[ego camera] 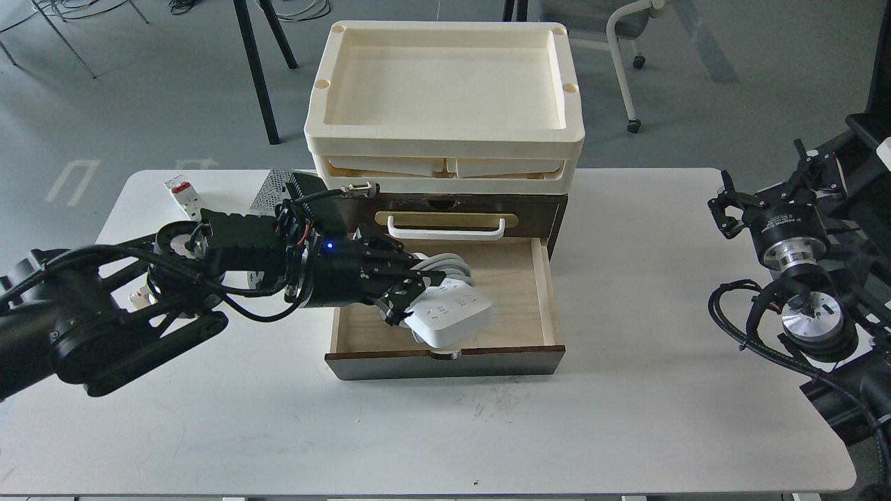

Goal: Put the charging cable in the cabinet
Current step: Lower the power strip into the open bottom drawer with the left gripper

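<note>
Our white table (626, 417) carries everything here. At the middle of its far edge stands the cabinet (550, 209), dark brown, with its lower drawer (515, 278) pulled out toward us so the pale wood inside shows. Above that drawer, the closed front bears a white handle (445, 228) on a brass plate. Two cream trays (445, 104) sit stacked on the cabinet's top.

Our left arm reaches in from the left edge, and our left gripper (400, 292) is over the left half of the open drawer, fingers clenched on the charging cable (452, 313). The white strip is tilted, its sockets facing up, its near end over the drawer's front wall, and its cord is looped behind it.

Our right gripper (727, 205) hangs over the table's right edge, well apart from the cabinet; its fingers stand wide open.

Near the far left corner lie a silver perforated box (273, 191) and a white-and-red breaker block (182, 193).
</note>
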Motion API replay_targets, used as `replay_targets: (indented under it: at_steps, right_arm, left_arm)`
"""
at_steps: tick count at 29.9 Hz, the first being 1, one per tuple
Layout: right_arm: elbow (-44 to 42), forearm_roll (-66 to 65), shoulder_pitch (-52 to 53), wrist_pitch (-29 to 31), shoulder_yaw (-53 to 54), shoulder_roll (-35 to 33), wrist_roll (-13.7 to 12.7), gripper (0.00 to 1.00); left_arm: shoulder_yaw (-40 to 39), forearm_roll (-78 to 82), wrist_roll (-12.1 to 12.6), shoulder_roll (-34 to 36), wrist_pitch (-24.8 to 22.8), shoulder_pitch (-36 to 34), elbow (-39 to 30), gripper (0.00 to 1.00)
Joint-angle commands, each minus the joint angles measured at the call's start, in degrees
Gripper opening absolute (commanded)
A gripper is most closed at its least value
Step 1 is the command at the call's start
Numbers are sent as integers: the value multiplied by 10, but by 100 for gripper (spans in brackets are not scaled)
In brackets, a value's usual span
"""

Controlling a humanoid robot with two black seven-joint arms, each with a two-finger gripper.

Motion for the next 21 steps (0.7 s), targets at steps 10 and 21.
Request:
replay_targets:
  at_steps: [10, 21]
  right_arm:
    - [0, 0, 0, 0, 0, 0, 0, 100]
    - [0, 0, 0, 1, 0, 0, 0, 100]
  left_arm:
    - [-2, 15, 6, -59, 3, 19, 61, 8]
    - [-7, 15, 20, -91, 10, 17, 106, 12]
